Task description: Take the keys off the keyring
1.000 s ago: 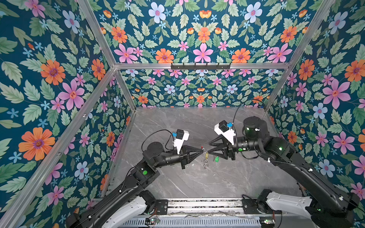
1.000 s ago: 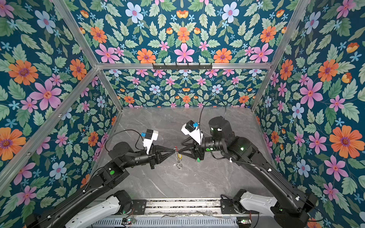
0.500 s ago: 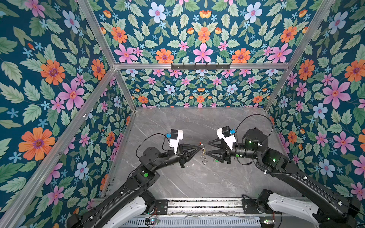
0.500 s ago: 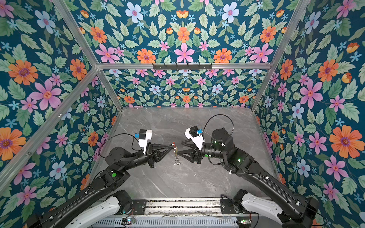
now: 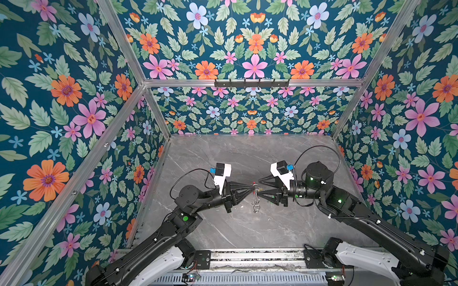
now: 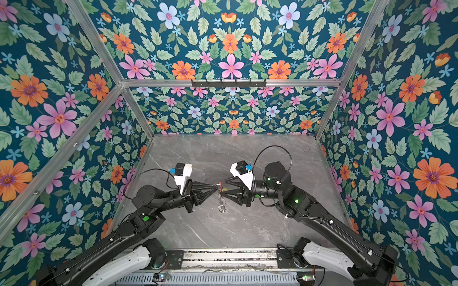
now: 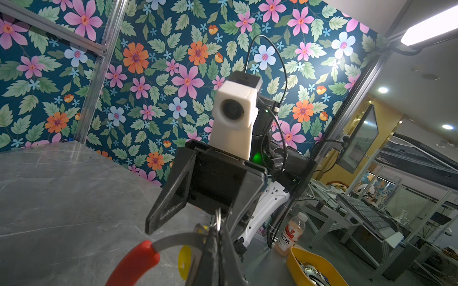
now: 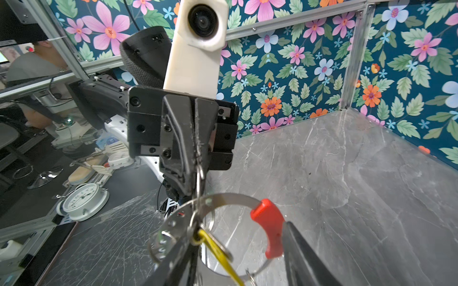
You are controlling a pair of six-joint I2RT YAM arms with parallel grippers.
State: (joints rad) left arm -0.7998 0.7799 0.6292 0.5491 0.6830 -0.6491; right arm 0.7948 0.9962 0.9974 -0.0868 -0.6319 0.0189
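Left claw point(image 5: 253, 187) clenched on grey, red-arced keyring point(image 8: 230, 196) (yellow-tagged key point(image 8: 218, 250) attached); right claw point(image 5: 259, 186) spread.

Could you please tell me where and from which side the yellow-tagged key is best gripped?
Probably by its yellow tag, pinched across the flat faces: it hangs off the keyring, edge-on in the right wrist view. Come from the right gripper side, since the left gripper clamps the hoop's far rim.
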